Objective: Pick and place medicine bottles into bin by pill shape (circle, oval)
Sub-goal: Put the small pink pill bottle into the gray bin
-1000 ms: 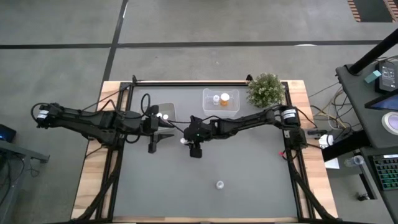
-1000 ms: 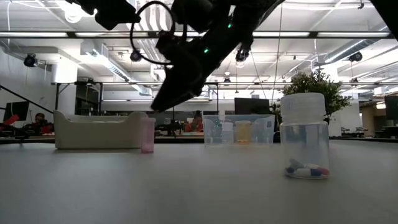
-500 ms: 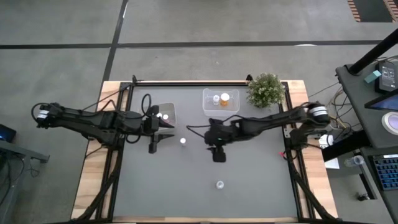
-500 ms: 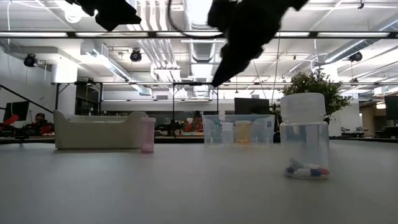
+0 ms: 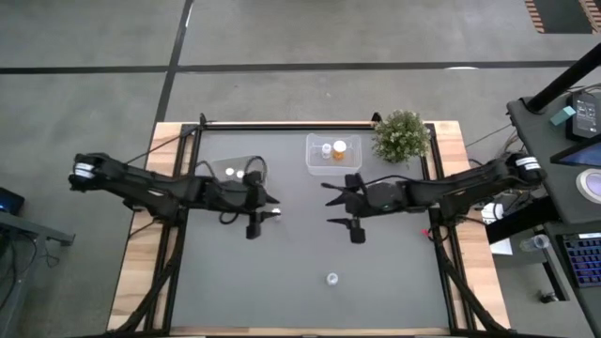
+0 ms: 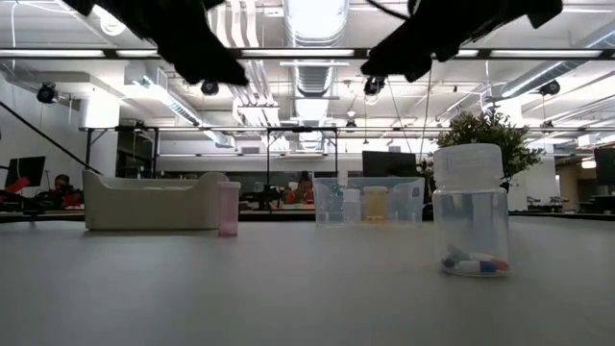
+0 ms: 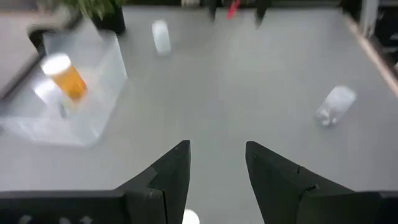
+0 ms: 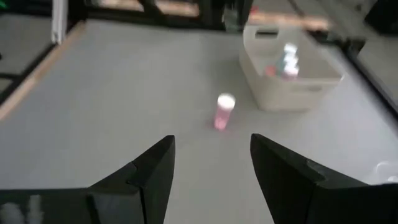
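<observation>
A small pink bottle with a white cap (image 5: 275,213) stands upright on its base on the grey table; it also shows in the low view (image 6: 228,209) and the right wrist view (image 8: 224,111). My left gripper (image 5: 270,199) is open and hovers well above it, and the cap (image 7: 189,216) shows below the fingers. My right gripper (image 5: 329,202) is open and empty, to the right of the bottle. A clear bottle (image 5: 331,278) with pills stands near the front edge (image 6: 470,211).
A white bin (image 5: 239,169) holding capped bottles stands at the far left (image 8: 289,68). A clear bin (image 5: 333,152) with an orange bottle (image 7: 67,78) and a white one stands at the far middle. A green plant (image 5: 402,136) stands at the far right.
My right gripper has drawn back from the pink bottle toward the table's right edge. My left gripper has gone toward the right and a little nearer, over the pink bottle. The bottle has stayed standing where it was.
</observation>
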`<state>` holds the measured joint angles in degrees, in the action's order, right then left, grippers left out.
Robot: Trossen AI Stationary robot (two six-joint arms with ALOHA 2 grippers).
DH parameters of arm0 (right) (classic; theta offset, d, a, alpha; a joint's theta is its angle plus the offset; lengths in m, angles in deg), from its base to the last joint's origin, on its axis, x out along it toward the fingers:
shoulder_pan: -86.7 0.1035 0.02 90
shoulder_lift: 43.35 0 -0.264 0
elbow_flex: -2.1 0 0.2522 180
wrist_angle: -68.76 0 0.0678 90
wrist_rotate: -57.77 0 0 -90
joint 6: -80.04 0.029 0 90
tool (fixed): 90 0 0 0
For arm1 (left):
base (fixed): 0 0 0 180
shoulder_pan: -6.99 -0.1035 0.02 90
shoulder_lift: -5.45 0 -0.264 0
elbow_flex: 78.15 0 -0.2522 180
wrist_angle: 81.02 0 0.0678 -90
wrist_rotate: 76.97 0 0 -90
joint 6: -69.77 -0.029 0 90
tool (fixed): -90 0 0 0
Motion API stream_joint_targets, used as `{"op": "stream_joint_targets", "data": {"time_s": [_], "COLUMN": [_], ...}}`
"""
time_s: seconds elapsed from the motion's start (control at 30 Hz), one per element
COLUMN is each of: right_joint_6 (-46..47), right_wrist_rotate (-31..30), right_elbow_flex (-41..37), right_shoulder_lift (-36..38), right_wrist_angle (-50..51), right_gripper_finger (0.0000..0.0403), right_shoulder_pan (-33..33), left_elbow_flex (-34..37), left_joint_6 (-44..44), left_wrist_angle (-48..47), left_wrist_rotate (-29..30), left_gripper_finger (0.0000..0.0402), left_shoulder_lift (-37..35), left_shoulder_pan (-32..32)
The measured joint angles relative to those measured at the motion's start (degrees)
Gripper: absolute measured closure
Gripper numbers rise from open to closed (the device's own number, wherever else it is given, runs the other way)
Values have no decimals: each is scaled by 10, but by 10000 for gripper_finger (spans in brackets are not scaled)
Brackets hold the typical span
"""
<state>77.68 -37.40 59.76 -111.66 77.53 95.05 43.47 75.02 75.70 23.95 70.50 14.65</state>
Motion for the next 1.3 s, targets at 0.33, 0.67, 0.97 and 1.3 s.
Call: {"op": "stream_joint_targets", "data": {"time_s": [0.33,0.67,0.97,1.3], "right_joint_6": [-43,-84,-78,-77], "right_wrist_rotate": [0,-4,-10,-10], "right_elbow_flex": [-40,-50,-50,-50], "right_shoulder_lift": [78,87,90,90], "right_wrist_angle": [-17,-16,0,1], "right_gripper_finger": [200,200,200,200], "right_shoulder_pan": [0,-1,-1,-1], "left_elbow_flex": [-38,-155,-169,-177], "left_joint_6": [50,111,75,74], "left_wrist_angle": [-16,-290,-295,-300], "left_wrist_rotate": [-33,-28,-26,-21], "left_gripper_finger": [260,260,260,260], "left_shoulder_lift": [133,209,255,239], "left_shoulder_pan": [0,-5,-12,-16]}}
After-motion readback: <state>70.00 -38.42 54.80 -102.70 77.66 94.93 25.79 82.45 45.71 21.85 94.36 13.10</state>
